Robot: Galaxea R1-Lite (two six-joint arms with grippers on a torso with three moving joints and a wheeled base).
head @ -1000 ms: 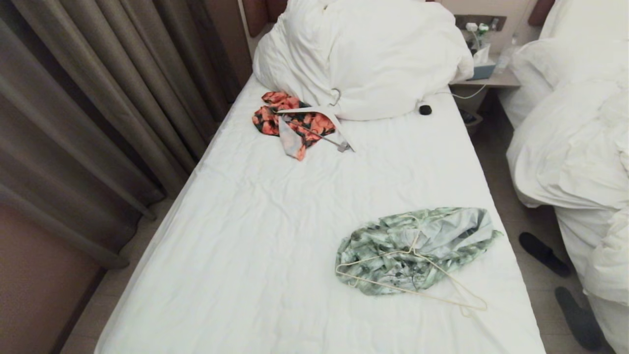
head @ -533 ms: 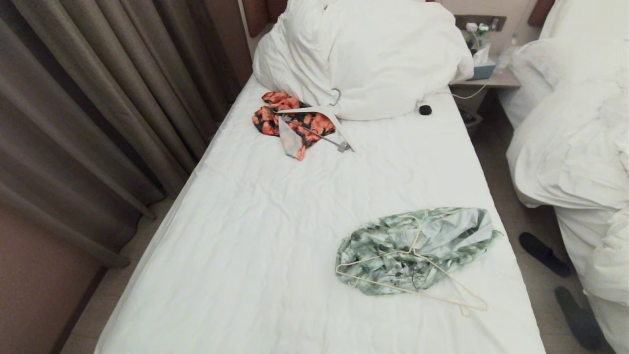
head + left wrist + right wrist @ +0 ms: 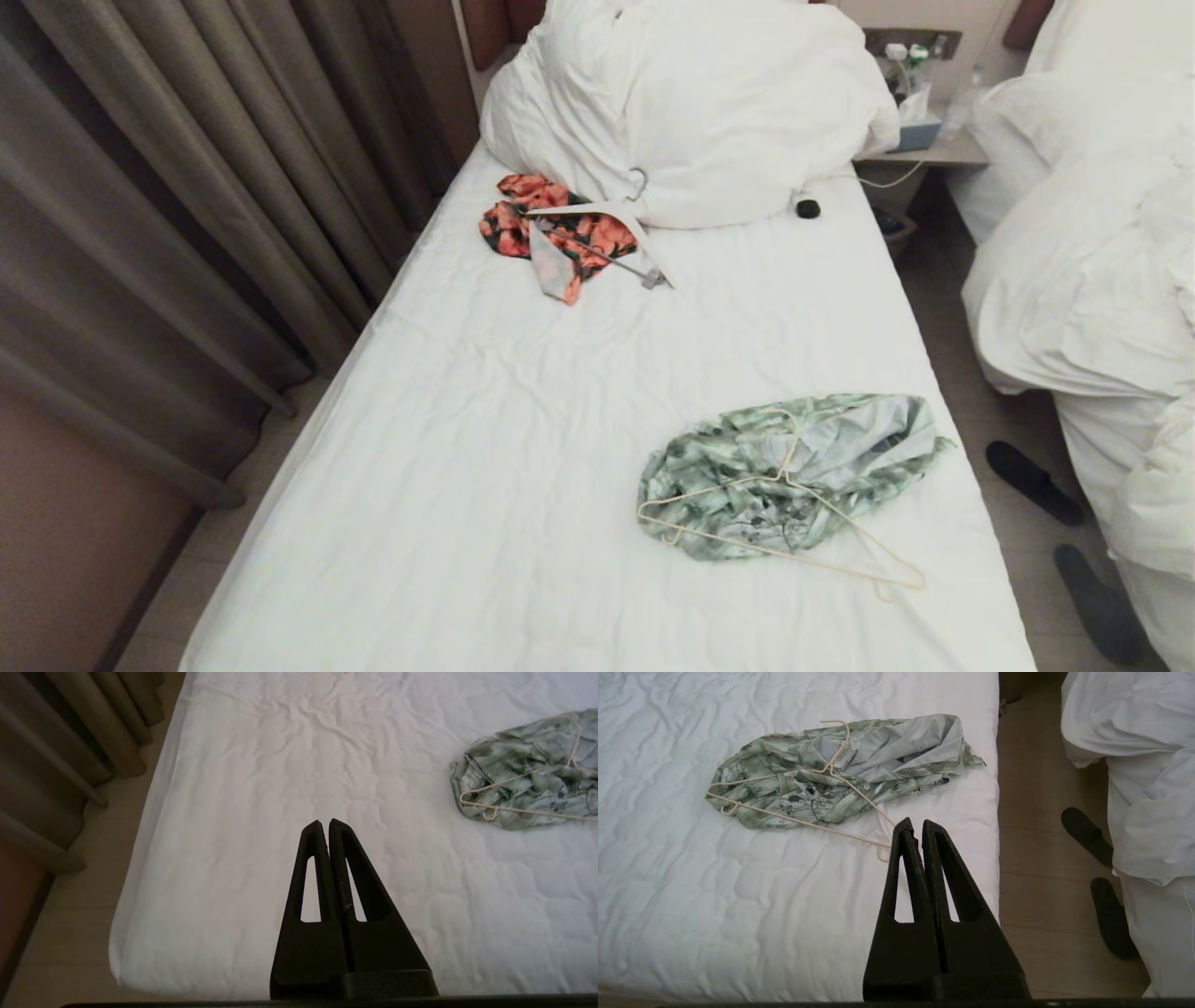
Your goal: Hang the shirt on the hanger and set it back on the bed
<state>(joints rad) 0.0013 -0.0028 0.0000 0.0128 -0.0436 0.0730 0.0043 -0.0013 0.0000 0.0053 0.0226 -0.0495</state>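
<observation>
White-sheeted single bed (image 3: 523,448) carries the crumpled green floral shirt (image 3: 822,448) near its right edge, the thin cream wire hanger (image 3: 794,551) lying loose on top; left end effector (image 3: 325,823) and right end effector (image 3: 913,823) hover pinched closed and empty, likely parked before any reach.

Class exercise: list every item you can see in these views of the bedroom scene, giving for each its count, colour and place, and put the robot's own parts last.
shirt: one, mottled green and white, crumpled on the near right part of the bed.
hanger: one, thin, cream, lying on top of the shirt, not threaded into it.
bed: one, white sheet, centre.
duvet: one heap, white, at the bed's far end.
orange-red garment: one, floral, near the duvet.
white hanger: one, flat, on that garment.
curtains: brown-grey, left of the bed.
second bed: one, white, right.
slippers: two, dark, on the floor between the beds.
left gripper: one, black, shut, above bare sheet.
right gripper: one, black, shut, near the hanger's end.
</observation>
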